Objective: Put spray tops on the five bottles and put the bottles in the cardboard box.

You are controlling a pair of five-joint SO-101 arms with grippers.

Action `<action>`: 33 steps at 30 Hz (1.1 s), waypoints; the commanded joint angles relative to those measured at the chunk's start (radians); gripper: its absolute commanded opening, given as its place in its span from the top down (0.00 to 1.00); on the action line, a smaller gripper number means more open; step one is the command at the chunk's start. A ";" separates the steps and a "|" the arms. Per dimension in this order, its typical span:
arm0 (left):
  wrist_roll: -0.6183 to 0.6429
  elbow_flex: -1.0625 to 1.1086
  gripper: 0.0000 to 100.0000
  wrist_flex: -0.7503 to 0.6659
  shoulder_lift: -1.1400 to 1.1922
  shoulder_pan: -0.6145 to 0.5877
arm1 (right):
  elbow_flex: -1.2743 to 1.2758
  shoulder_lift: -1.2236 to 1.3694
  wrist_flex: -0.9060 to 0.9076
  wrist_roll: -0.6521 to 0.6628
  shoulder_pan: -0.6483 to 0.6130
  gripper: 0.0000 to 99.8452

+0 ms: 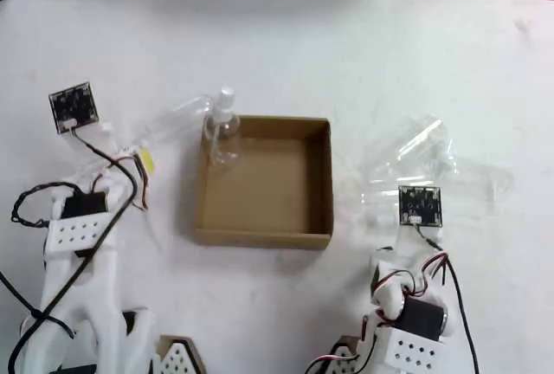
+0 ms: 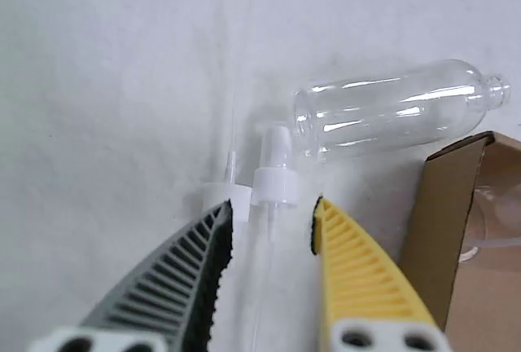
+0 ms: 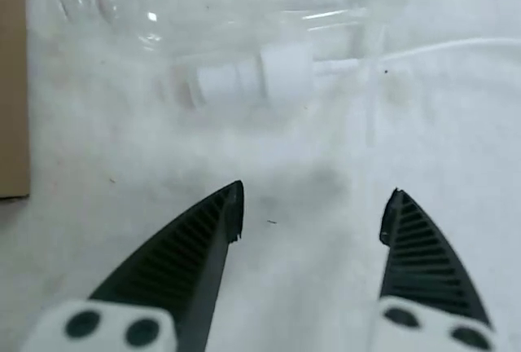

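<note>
white table (image 2: pixel 98 59), bottle (image 2: pixel 391 116) flat, neck toward box (image 2: pixel 456 230)

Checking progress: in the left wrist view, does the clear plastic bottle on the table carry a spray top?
No, that bottle has a bare neck.

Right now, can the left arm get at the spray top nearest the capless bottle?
Likely yes: left end effector is open, that spray top just ahead between its fingertips, nothing blocking.
</note>
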 commanded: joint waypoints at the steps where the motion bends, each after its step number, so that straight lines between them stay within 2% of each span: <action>1: 0.034 -0.029 0.85 -0.044 -0.013 -0.113 | 0.009 0.002 0.007 0.003 -0.002 0.75; 5: 0.152 -0.031 0.84 -0.083 -0.007 -0.194 | 0.009 0.002 0.007 0.006 -0.002 0.75; 15: 0.143 -0.029 0.84 -0.080 -0.005 -0.180 | 0.009 0.002 0.007 0.009 -0.002 0.75; 20: -0.008 -0.014 0.84 -0.077 -0.005 -0.081 | 0.009 0.002 0.007 0.006 -0.004 0.75; 25: -0.060 -0.006 0.84 -0.063 -0.012 -0.035 | 0.009 0.002 0.007 0.006 -0.004 0.75; 28: -0.149 -0.092 0.84 0.046 -0.013 -0.005 | 0.009 0.002 0.007 0.005 -0.007 0.75; 33: -0.405 -0.327 0.84 0.278 -0.004 0.147 | 0.009 0.002 0.007 0.003 -0.007 0.75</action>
